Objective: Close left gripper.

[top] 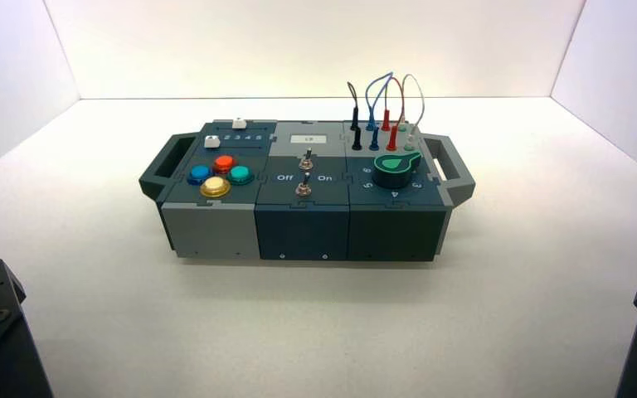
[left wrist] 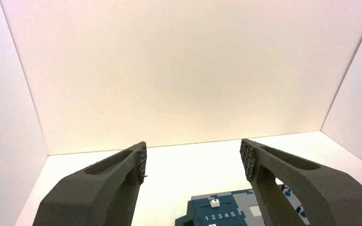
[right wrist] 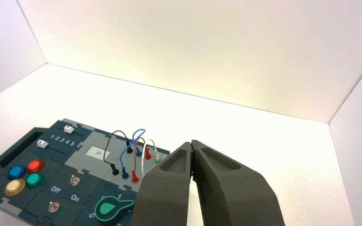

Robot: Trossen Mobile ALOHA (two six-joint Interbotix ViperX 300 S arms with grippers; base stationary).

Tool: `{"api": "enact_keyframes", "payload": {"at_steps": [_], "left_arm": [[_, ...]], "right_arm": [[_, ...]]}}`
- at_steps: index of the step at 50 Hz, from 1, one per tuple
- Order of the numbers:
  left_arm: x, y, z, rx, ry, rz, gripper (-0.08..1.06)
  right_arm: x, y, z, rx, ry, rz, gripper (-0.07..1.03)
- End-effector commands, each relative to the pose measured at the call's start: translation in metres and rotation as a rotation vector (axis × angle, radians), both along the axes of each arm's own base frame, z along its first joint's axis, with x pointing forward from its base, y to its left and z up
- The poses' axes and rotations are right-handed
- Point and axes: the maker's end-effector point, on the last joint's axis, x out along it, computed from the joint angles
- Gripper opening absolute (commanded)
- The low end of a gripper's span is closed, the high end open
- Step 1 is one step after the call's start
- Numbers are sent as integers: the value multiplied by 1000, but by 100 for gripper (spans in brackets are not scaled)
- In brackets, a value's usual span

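The left gripper (left wrist: pixel 193 160) hangs back from the box (top: pixel 303 217), above the bench (top: pixel 481 315), its fingers (left wrist: pixel 143 159) spread wide and holding nothing. Little could go wrong: nothing sits between them. The right gripper (right wrist: pixel 192 153), fingers pressed together, waits clear.
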Motion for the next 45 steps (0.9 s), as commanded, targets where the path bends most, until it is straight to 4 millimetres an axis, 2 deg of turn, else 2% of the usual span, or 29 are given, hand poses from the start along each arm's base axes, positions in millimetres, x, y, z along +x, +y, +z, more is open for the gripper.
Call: {"api": "enact_keyframes", "payload": {"at_steps": [1,23,27,30,33,34,35,36,38,45], "left_arm": [[2,1,5,0,-5,8,102],[2,1,6,2,-7,7,102],[2,1,6,0,-9,7,99],[2,1,5,1,-8,8,82],[2,1,5,1,-5,6,42],[2,1,5,1,-5,6,42],[1,1,3,8,8,5,0],[0,1,3,10,9,5,-6],[-2,1,5,17,3,4,-1],[-6,4,9,11,-21,15,-3]], "right_arm": [[3,1,6,8,-10,-1,-2],[3,1,7,9,-13,-1,-2],[3,1,6,11,-11,-3,-2],[3,1,6,13,-10,-1,-2],[3,1,6,12,-9,-1,-2],[3,1,6,12,-9,-1,-2],[3,1,6,12,-9,-1,-2],[3,1,6,12,-9,-1,-2],[3,1,6,12,-9,-1,-2],[3,1,6,14,-8,-1,-2]]}}
